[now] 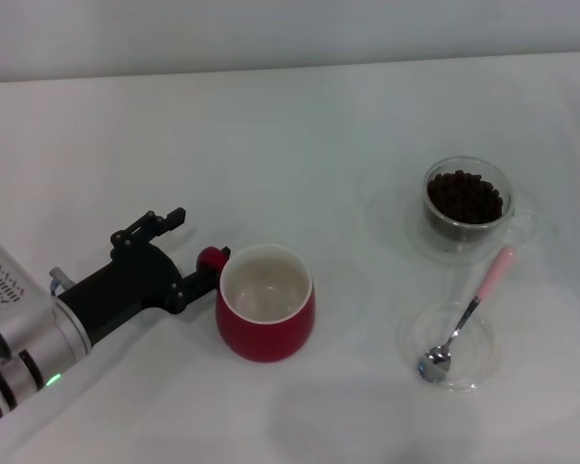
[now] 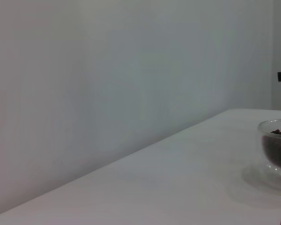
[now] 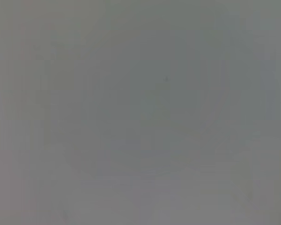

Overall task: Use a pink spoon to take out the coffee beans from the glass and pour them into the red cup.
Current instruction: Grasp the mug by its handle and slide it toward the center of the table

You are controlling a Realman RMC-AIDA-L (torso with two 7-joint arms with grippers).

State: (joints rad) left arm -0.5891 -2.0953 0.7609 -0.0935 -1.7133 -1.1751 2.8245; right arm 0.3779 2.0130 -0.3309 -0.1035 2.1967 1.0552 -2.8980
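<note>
The red cup (image 1: 266,314) stands left of centre, white inside, its small loop handle (image 1: 211,257) turned toward my left gripper (image 1: 199,242). That gripper is open, and one black finger (image 1: 217,271) lies right by the handle. The glass (image 1: 467,203) stands at the far right, filled with dark coffee beans (image 1: 463,194); it also shows in the left wrist view, glass (image 2: 276,152). The pink spoon (image 1: 469,314) lies nearer than the glass, its metal bowl resting in a shallow clear dish (image 1: 478,362). My right gripper is out of view.
A flat clear saucer (image 1: 398,227) lies under the spoon. White tabletop (image 1: 300,155) stretches to a pale wall behind. The right wrist view holds only plain grey.
</note>
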